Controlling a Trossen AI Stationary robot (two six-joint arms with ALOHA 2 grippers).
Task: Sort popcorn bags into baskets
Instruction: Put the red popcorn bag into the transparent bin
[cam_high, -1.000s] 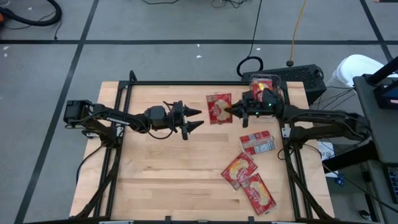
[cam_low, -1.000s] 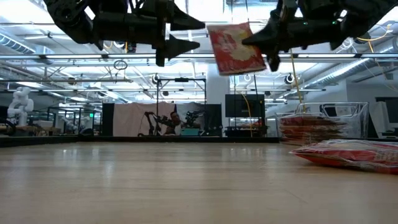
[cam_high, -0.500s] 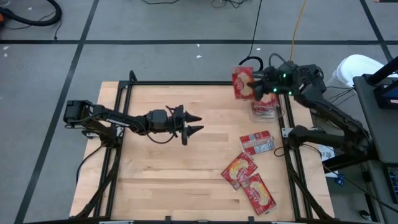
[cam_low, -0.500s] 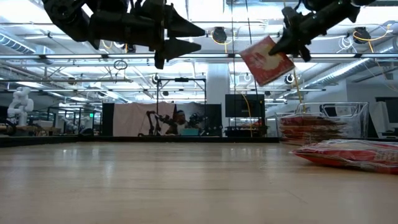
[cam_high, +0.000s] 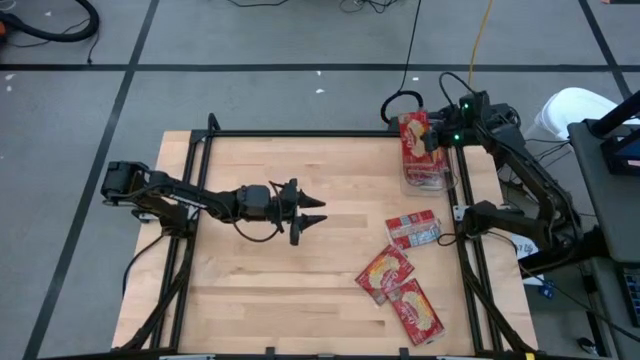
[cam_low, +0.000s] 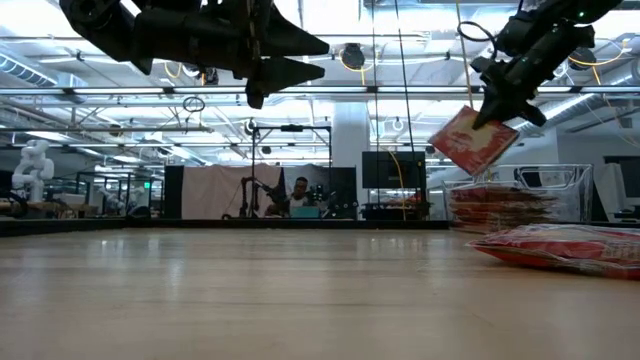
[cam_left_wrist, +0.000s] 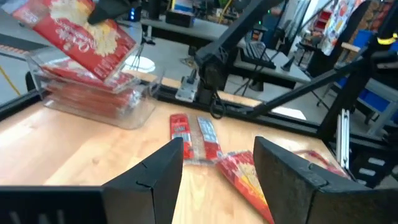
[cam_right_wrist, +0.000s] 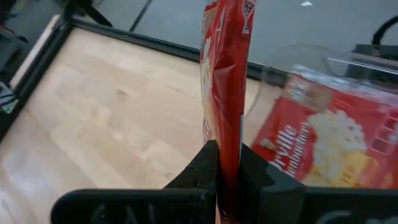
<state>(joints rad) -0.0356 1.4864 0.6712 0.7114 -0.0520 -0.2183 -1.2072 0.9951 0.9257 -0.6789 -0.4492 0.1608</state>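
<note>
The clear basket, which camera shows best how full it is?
The left wrist view: the basket shows side-on, red packets stacked inside. The low view shows it farther off; the high view has the held bag overlapping it; the right wrist view only its top packet.

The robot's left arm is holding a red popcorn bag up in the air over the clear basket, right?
Not quite. It is the right gripper that holds the red popcorn bag above the clear basket, as the high view shows. The left gripper is open and empty over the middle of the table.
</note>
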